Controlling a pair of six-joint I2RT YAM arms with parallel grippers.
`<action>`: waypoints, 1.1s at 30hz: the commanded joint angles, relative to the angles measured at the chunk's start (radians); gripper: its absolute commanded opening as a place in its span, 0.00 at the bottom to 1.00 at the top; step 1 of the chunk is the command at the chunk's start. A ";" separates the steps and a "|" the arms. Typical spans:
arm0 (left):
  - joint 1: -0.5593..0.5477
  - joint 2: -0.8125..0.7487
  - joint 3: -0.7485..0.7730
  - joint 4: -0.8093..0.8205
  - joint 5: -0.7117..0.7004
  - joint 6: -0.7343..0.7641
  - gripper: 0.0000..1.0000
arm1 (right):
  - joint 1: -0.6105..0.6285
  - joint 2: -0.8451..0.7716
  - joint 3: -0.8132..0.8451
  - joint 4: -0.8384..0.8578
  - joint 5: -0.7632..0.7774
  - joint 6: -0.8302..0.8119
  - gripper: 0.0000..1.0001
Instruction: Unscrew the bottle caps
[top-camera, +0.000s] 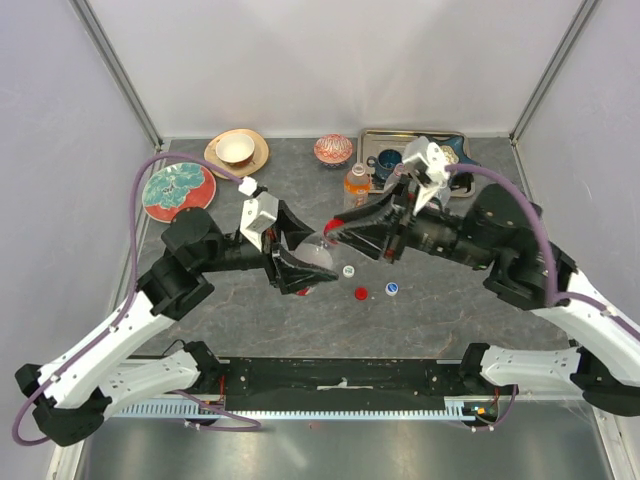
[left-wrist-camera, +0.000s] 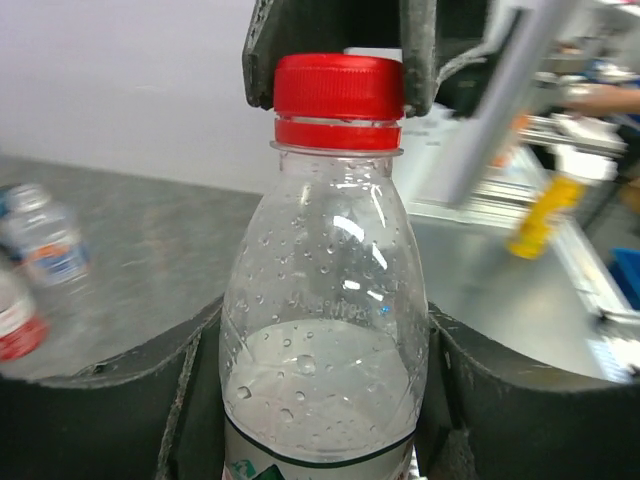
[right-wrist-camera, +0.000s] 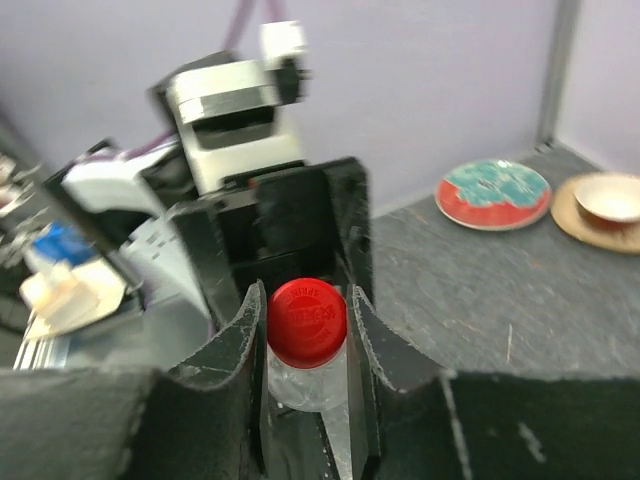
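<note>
My left gripper (top-camera: 298, 262) is clamped round the body of a clear, part-full bottle (left-wrist-camera: 325, 330) at mid-table. My right gripper (top-camera: 337, 232) is closed on its red cap (left-wrist-camera: 338, 88), one finger on each side. The orange bottle (top-camera: 357, 186) stands farther back, just beside the tray (top-camera: 395, 133). Three loose caps (top-camera: 361, 293) lie right of the held bottle.

1 part-filled clear bottle (left-wrist-camera: 325, 330) (red cap (left-wrist-camera: 338, 87) on); orange bottle (top-camera: 357, 185) stands well apart.
</note>
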 joint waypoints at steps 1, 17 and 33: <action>-0.002 0.061 0.067 0.214 0.507 -0.230 0.41 | -0.007 -0.012 -0.041 0.007 -0.350 -0.111 0.00; 0.003 0.111 0.028 0.430 0.658 -0.408 0.43 | -0.005 -0.056 -0.085 0.050 -0.625 -0.185 0.00; 0.030 0.119 0.009 0.465 0.721 -0.440 0.43 | -0.005 -0.038 0.035 0.013 -0.929 -0.206 0.00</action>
